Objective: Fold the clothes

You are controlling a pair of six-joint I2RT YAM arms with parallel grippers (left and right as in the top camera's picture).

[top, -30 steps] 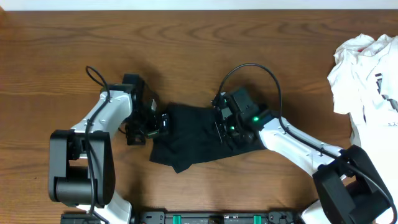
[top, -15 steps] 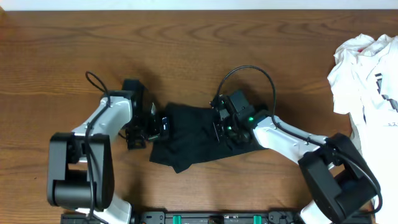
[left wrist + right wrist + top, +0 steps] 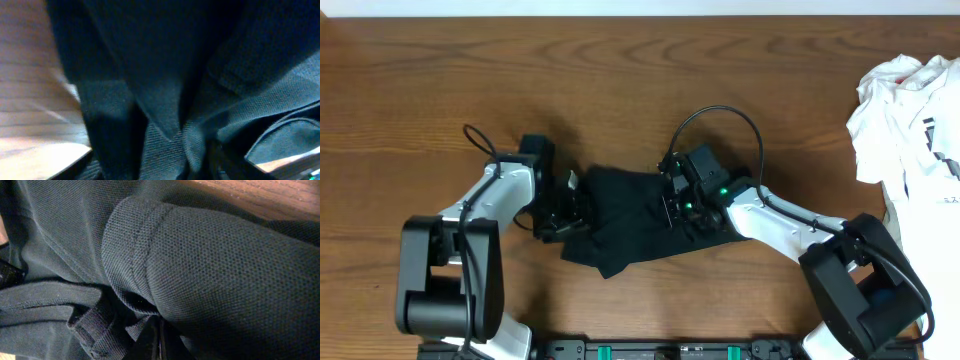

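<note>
Step in hand: judged from the pose, both arms are taking hold of the black shirt (image 3: 620, 225) at opposite sides, to lift and spread it before any fold.
Right claw (image 3: 672, 207): closed, pinching a rolled, stitched fold of the shirt; its wrist view shows the cloth bunched at the fingertips.
Left claw (image 3: 572, 204): at the shirt's left edge with dark cloth filling its wrist view. It is still open and closing, not yet clamped.
Doing it well: the left claw should close on a single hem or sleeve edge, not a wad of layers, and seat the cloth deep between the fingers.
Lift: both arms should rise together and draw apart evenly, so the cloth opens flat instead of twisting.
Pull: it should be gentle, since soft knit stretches and can slip out of a shallow pinch.
Risk: a grip through several layers would carry the bundle up unopened.
Shirt, place: lower middle of the overhead frame, on the wooden worktop (image 3: 620, 90), between the two claws.
Shirt, look: black, soft, finely textured knit, crumpled into an uneven heap with overlapping folds; no logos can be made out.
Nearby: a white garment (image 3: 905, 120) lies at the right edge of the frame, well apart.
</note>
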